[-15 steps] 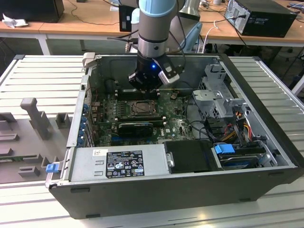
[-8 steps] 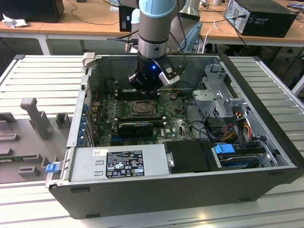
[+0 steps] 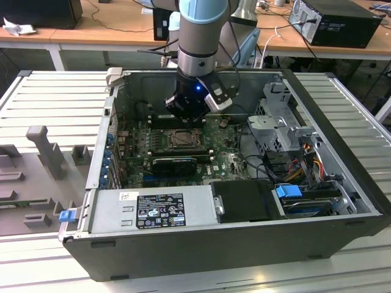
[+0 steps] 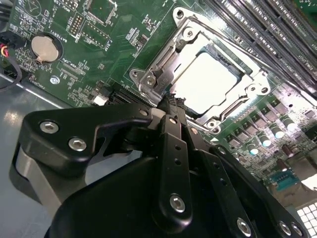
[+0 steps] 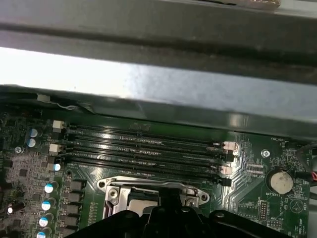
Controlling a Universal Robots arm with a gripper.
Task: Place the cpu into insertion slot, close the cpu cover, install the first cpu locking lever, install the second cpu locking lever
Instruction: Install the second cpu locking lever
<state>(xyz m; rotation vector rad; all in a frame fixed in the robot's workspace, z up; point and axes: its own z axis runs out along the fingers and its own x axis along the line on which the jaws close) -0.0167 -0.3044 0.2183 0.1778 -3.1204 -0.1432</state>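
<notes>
Inside the open computer case (image 3: 342, 183) my gripper (image 3: 186, 121) hangs just over the green board, at the far edge of the insertion slot (image 3: 166, 141). The cpu (image 4: 210, 79), with its silver-grey top, lies flat in that socket. The cpu cover (image 4: 250, 82) lies down around it as a silvery frame. In the second wrist view the black fingers meet at their tips, so the gripper (image 4: 171, 102) is shut, with nothing visible between them, right at the socket's rim (image 4: 179, 20). I cannot tell how the locking levers stand. The first wrist view shows the socket frame (image 5: 111, 184) beside the gripper (image 5: 168, 210).
Long black memory slots (image 5: 143, 148) run beside the socket, toward the case wall (image 5: 158, 84). A coin cell (image 4: 45, 47) sits on the board. A black card (image 3: 174, 163), the power supply (image 3: 153, 207), drive cage (image 3: 281, 131) and cables (image 3: 305, 159) crowd the case.
</notes>
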